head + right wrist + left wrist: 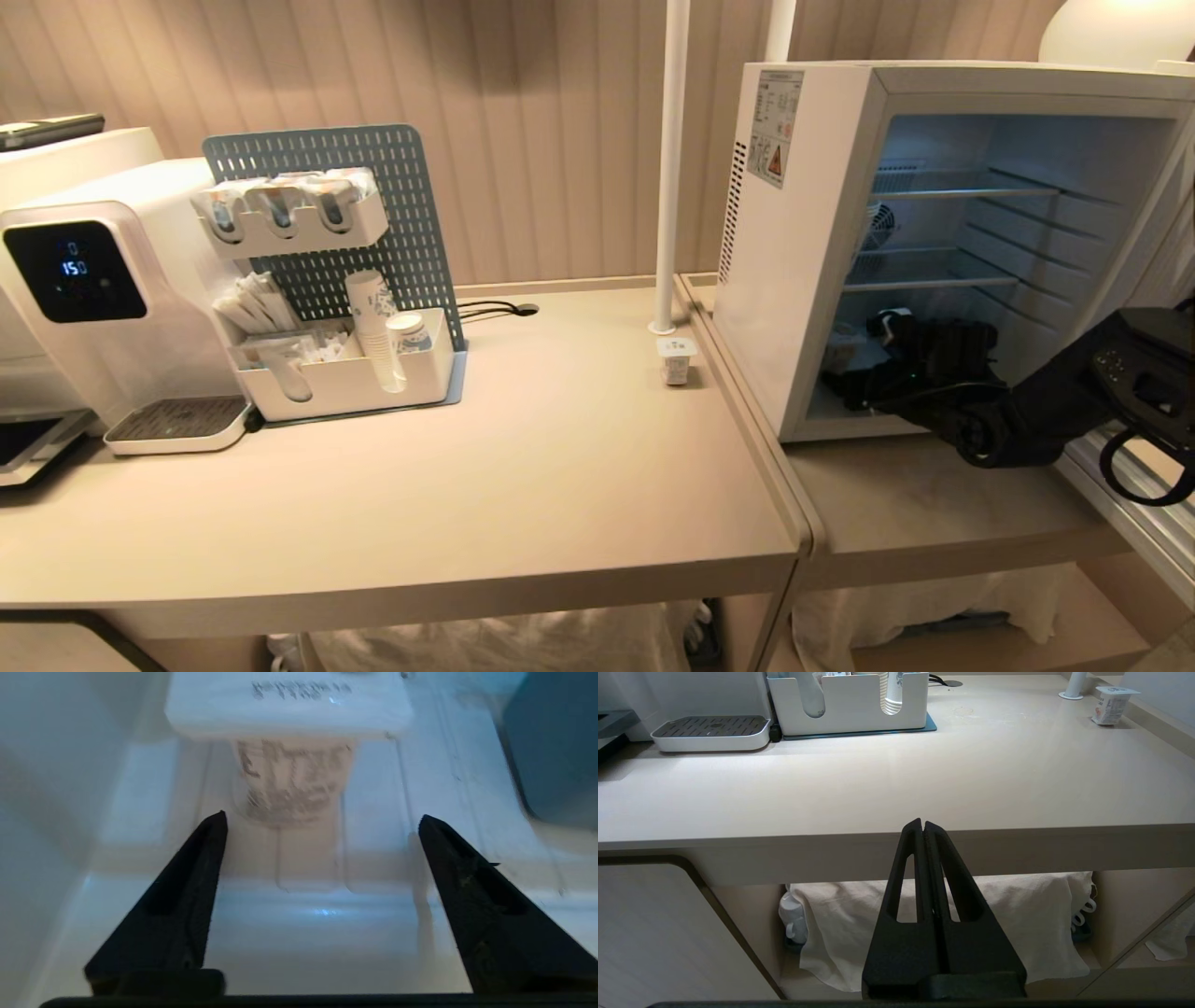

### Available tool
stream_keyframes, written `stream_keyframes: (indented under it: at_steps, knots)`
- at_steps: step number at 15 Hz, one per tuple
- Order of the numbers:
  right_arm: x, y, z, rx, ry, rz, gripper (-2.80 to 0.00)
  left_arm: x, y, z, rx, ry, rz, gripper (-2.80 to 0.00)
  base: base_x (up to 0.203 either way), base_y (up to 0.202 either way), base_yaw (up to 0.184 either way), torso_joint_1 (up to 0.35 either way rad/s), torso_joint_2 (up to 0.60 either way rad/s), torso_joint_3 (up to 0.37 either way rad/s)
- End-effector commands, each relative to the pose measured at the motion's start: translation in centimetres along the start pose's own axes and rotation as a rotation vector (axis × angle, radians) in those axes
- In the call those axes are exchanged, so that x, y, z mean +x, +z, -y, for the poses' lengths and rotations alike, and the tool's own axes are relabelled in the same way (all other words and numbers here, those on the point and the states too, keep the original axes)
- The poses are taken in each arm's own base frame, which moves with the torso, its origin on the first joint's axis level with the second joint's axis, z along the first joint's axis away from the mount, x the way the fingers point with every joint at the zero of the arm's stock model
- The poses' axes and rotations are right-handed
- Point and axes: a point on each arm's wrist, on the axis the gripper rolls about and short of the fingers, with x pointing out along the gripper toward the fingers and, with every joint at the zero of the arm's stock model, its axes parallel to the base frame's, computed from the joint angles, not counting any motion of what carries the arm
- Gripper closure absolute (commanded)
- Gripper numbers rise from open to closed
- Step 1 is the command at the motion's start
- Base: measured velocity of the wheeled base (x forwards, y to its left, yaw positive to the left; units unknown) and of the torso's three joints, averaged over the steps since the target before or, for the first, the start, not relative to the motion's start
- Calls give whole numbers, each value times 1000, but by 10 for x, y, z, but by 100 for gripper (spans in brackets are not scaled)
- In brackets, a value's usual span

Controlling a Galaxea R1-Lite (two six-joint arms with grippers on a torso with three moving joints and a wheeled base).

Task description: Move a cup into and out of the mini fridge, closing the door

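Gaping wide, right gripper just short of cup, fridge floor.

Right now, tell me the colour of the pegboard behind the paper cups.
Muted grey-blue pegboard, with slotted holes; head view shows it best.

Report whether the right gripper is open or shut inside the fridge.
Open. The right gripper has its fingers spread wide apart on the mini fridge floor, with the cup standing upright just beyond the tips, untouched.

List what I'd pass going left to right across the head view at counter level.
Water dispenser → pegboard organizer → white pole with a yogurt cup at its foot → mini fridge, open → right gripper inside it.
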Motion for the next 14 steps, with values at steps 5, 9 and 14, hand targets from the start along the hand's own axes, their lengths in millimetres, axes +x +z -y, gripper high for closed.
stream_keyframes:
  at_steps: [5,9,14]
  knots:
    - [20,10,0,-3,2,22,-280,0,0,0,-1,0,-3,0,0,0,0,0,0,0]
    - [40,14,0,-3,2,20,-280,0,0,0,-1,0,-3,0,0,0,0,0,0,0]
    - [63,18,1,-1,-3,19,-280,0,0,0,-2,0,-3,0,0,0,0,0,0,0]
